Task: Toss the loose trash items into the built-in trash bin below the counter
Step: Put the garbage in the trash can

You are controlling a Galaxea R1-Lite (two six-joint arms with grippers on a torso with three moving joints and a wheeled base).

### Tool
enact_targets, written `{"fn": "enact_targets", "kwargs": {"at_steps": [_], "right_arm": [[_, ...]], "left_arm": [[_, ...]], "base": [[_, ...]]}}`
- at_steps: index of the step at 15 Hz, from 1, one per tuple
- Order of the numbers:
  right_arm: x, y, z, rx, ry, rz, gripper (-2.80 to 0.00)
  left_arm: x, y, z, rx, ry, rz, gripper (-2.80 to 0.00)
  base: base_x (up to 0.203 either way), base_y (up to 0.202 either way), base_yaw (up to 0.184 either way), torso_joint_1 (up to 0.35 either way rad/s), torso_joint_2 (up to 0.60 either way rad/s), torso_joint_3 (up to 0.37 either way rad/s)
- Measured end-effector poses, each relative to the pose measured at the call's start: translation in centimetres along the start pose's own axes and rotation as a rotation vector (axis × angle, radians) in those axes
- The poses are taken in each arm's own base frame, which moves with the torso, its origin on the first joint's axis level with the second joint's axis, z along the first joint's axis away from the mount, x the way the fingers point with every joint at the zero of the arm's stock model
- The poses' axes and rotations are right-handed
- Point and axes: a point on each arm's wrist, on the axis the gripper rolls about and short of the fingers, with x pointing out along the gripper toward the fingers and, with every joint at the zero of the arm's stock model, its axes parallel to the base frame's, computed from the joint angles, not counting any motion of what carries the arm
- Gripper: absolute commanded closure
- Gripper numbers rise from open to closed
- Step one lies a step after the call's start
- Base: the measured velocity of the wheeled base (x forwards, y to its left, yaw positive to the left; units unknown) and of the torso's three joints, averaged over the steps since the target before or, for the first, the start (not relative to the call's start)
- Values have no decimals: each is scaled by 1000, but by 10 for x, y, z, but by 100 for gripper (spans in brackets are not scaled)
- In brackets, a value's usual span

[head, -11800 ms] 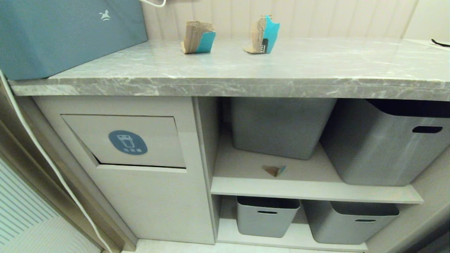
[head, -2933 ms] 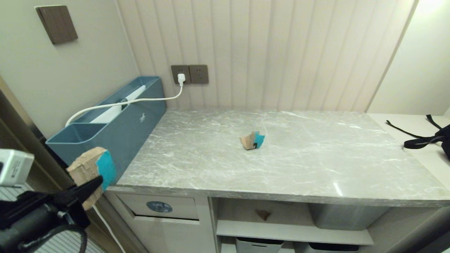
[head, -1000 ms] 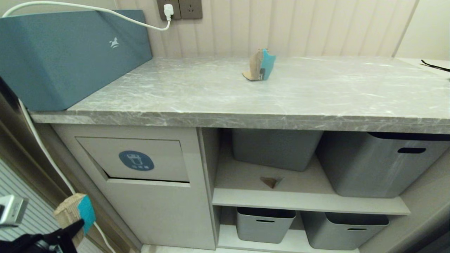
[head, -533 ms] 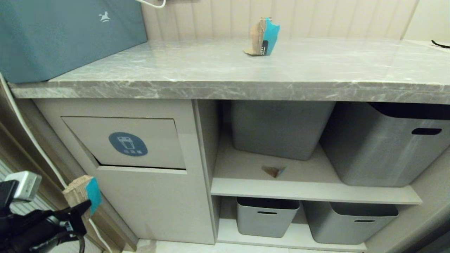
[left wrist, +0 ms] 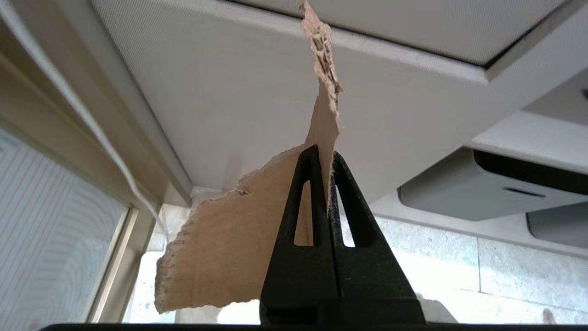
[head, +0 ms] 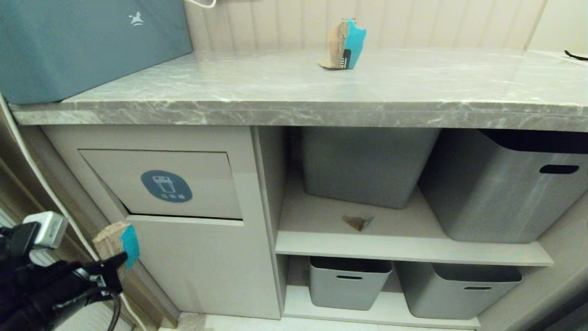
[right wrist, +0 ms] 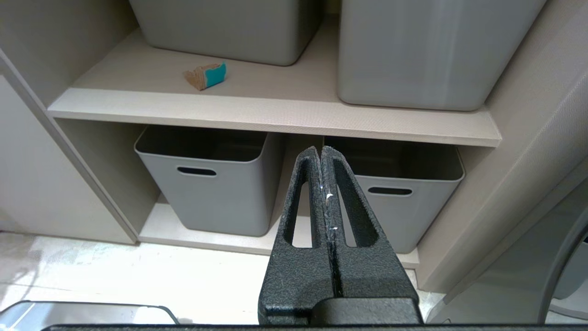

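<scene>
Cardboard chunk (head: 117, 242) pinched in left gripper (head: 117, 266), arm cropped; right gripper (right wrist: 321, 158) closed, empty

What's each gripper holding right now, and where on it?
Left gripper: shut on a torn cardboard scrap, pinched at its thin edge near the fold. Right gripper: shut, nothing held.

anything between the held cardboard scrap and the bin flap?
Nothing: head view shows only bare beige cabinet front between the cardboard scrap in the left gripper and the flap.
</scene>
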Motion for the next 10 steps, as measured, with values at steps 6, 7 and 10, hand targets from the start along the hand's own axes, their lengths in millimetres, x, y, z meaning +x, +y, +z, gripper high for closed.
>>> {"fn": "enact_targets", "kwargs": {"at_steps": [6, 7, 10], "right_arm": [[0, 0, -1, 0, 2, 0, 0], [0, 0, -1, 0, 2, 0, 0], [0, 0, -1, 0, 2, 0, 0]], "left_arm": [[36, -5, 15, 8, -9, 3, 0], [42, -5, 16, 23, -21, 2, 0], [63, -7, 17, 53, -96, -15, 0]], "base": [[0, 0, 0, 0, 0, 0], [0, 0, 0, 0, 0, 0], [0, 0, 0, 0, 0, 0]]}}
